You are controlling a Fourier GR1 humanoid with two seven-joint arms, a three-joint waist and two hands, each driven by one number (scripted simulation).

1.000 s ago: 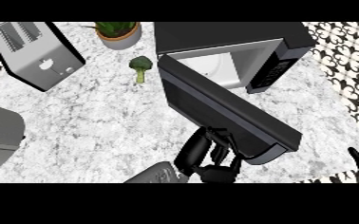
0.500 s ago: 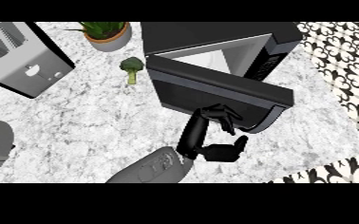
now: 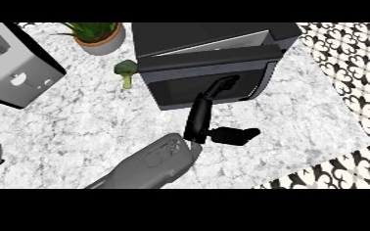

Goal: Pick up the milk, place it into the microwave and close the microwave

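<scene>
The black box-shaped microwave [image 3: 217, 39] stands at the back of the grey-veined marble counter [image 3: 72, 122], its dark glass door [image 3: 209, 76] nearly shut across its front. To its left lies a small green broccoli floret [image 3: 127, 71], with a terracotta-potted green plant [image 3: 98, 36] behind that. A silver metal toaster [image 3: 25, 73] sits at the far left.

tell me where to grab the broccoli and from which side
Take the broccoli by its pale stalk, coming down from above on the near side. It lies flat on the counter with the stalk pointing toward the robot and the bushy head away. The stalk is narrow and straight, probably easier to close fingers round than the head.
</scene>
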